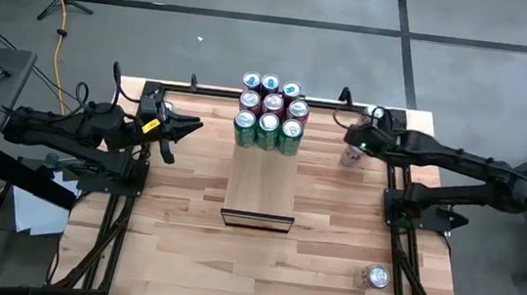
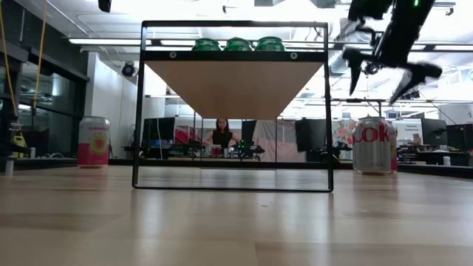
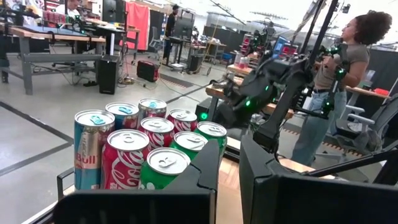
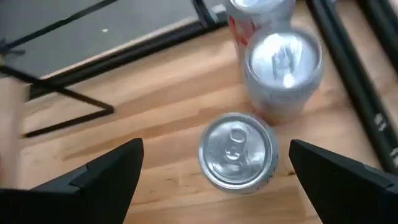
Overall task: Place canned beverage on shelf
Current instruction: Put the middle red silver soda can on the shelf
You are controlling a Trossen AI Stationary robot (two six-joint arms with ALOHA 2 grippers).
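While the high view looks straight down, the long pale smooth wooden shelf (image 1: pixel 262 182) with its thin dark frame lies mid-surface, and nine cans (image 1: pixel 270 115), three green nearest, three red behind and three blue-topped at the back, crowd its far end. Well to the right stand silver-topped red-and-white cans (image 1: pixel 351 156) on the plank-patterned wooden surface (image 1: pixel 185 238), with the right pincer (image 1: pixel 356 136) above them; another silver-topped can (image 1: pixel 376 276) stands alone near the front right corner. At the left, the left pincer (image 1: pixel 179 131) waits beside the shelf's far end, fingers together.

From the low view, the shelf (image 2: pixel 235 85) sits raised in its dark frame, three green cans (image 2: pixel 238 45) showing on top. A silver Coke can (image 2: pixel 373 145) stands at the right, and the right pincer (image 2: pixel 384 72) hangs above it with fingers spread apart and nothing between them. A pink can (image 2: pixel 93 142) stands far off at the left.

Through the left wrist view the packed cans (image 3: pixel 146 146) fill the shelf's end.

Through the right wrist view one silver can top sits between the parted fingers (image 4: pixel 112 171), with two more cans beyond it.

To grasp well, I judge the pincer should centre on the nearer can, descend straight, and close low on its body without nudging the neighbour, then aim for the shelf's bare pale stretch
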